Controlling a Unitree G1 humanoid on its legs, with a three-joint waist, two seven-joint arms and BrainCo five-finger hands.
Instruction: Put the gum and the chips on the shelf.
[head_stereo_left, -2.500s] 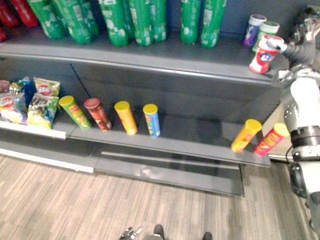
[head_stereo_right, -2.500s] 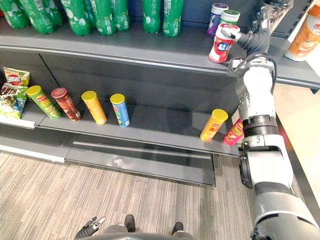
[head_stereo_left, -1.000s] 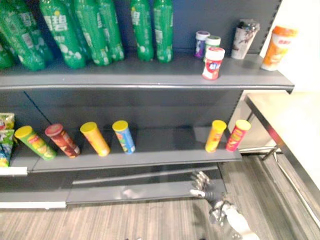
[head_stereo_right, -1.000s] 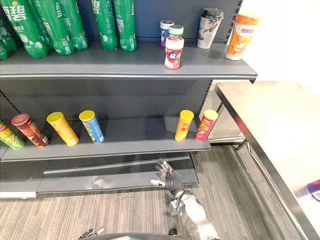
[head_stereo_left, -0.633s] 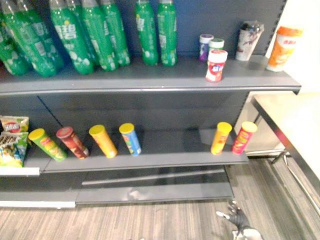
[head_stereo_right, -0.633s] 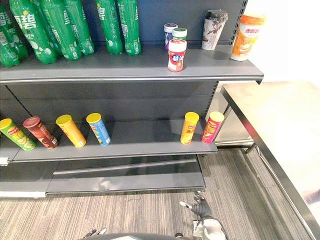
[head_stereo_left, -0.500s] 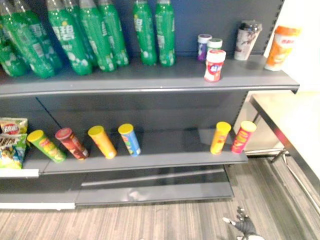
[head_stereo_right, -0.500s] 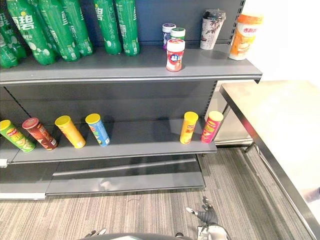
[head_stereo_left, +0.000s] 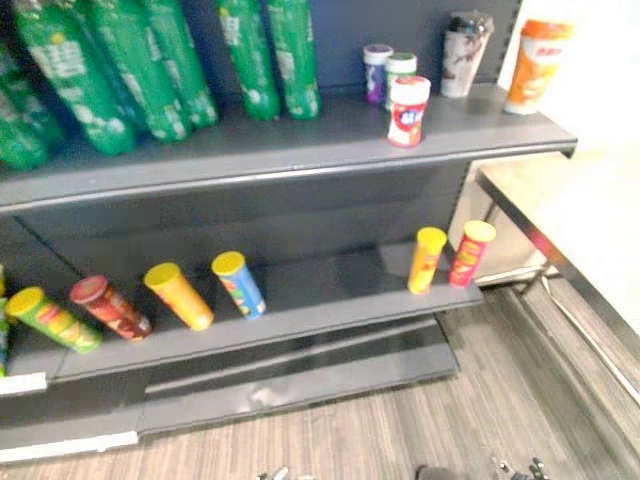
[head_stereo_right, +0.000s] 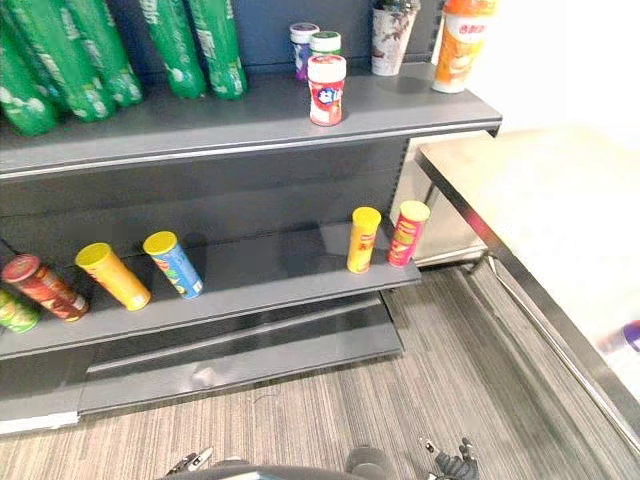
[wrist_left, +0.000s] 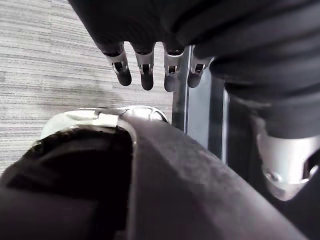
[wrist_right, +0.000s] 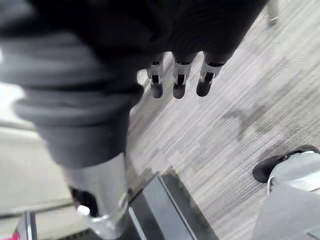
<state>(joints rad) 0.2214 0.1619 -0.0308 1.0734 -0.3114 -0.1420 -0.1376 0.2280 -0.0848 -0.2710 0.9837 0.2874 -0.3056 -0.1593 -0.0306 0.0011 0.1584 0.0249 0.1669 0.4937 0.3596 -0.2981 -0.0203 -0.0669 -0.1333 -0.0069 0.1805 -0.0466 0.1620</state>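
Left hand (wrist_left: 145, 70): fingers straight and relaxed, hand wide, holding nothing. It hangs over the floor (head_stereo_right: 330, 410) at 7 o'clock in the head views.

Right hand (wrist_right: 178, 80): fingers likewise straight, hand wide and empty, low at 5 o'clock.

Gum jar (head_stereo_right: 326, 90), red and white: upright on the upper shelf (head_stereo_right: 420, 115) near its front edge at 12 o'clock, just in front of two smaller jars (head_stereo_right: 301, 52). Two cups (head_stereo_right: 455, 40) stand at 1 o'clock on the same shelf. Green bottles (head_stereo_right: 190, 45) line up at 11 o'clock.

Chips: a yellow can (head_stereo_right: 363, 240) and a pink can (head_stereo_right: 407, 233) lean side by side at the right end of the lower shelf (head_stereo_right: 270, 285). Four more cans (head_stereo_left: 178, 295) lie tilted at 9 o'clock.

The bench (head_stereo_right: 540, 230) stands at 3 o'clock.
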